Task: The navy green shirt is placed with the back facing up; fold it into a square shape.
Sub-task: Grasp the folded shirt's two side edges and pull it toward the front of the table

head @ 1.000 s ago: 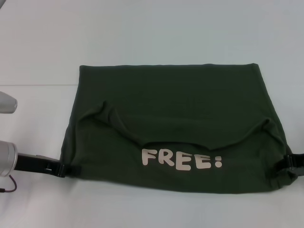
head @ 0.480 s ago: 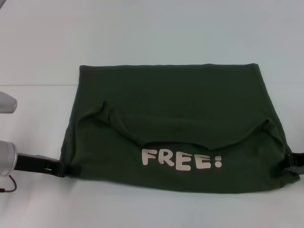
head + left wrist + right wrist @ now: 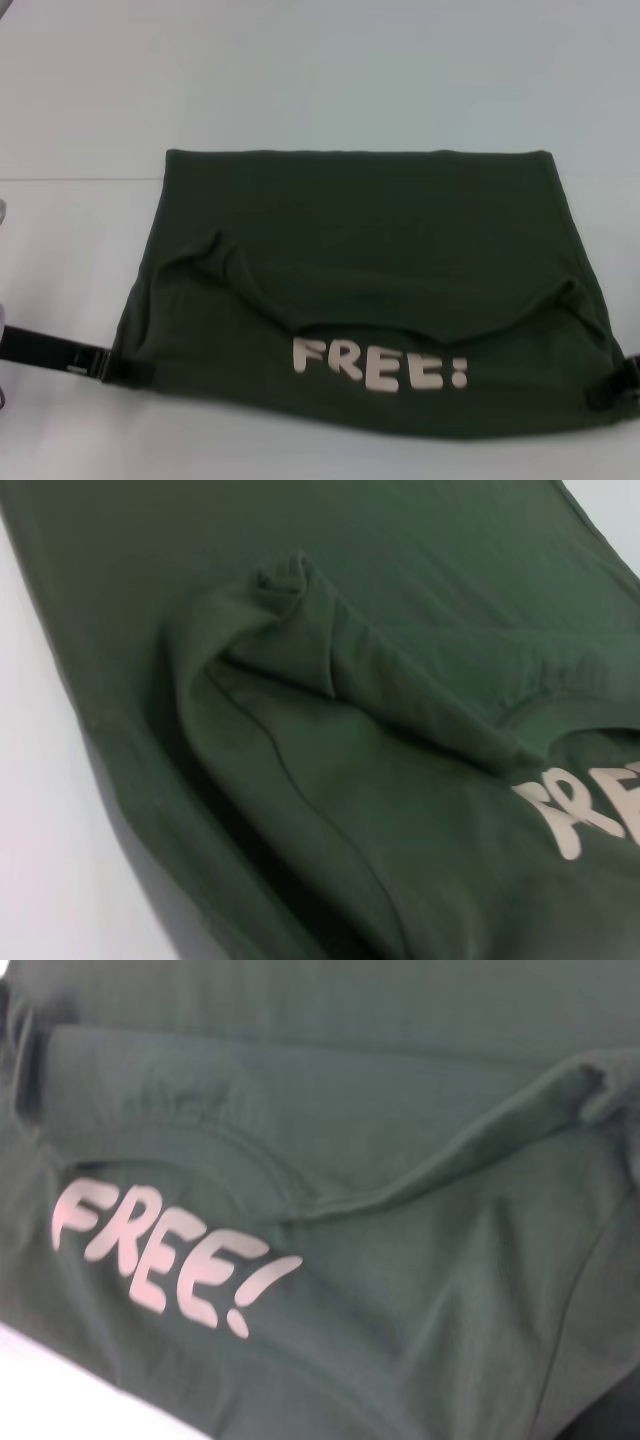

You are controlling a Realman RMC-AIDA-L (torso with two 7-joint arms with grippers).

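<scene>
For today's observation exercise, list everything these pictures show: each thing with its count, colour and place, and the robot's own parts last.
navy green shirt: one, dark olive green, partly folded on the table, filling the middle of the head view.
"FREE" lettering: one print, pale pink, near the shirt's near edge.
table: one, white, under the shirt.
left hand: one, black, at the shirt's near left corner.
right hand: one, black, at the shirt's near right corner.
</scene>
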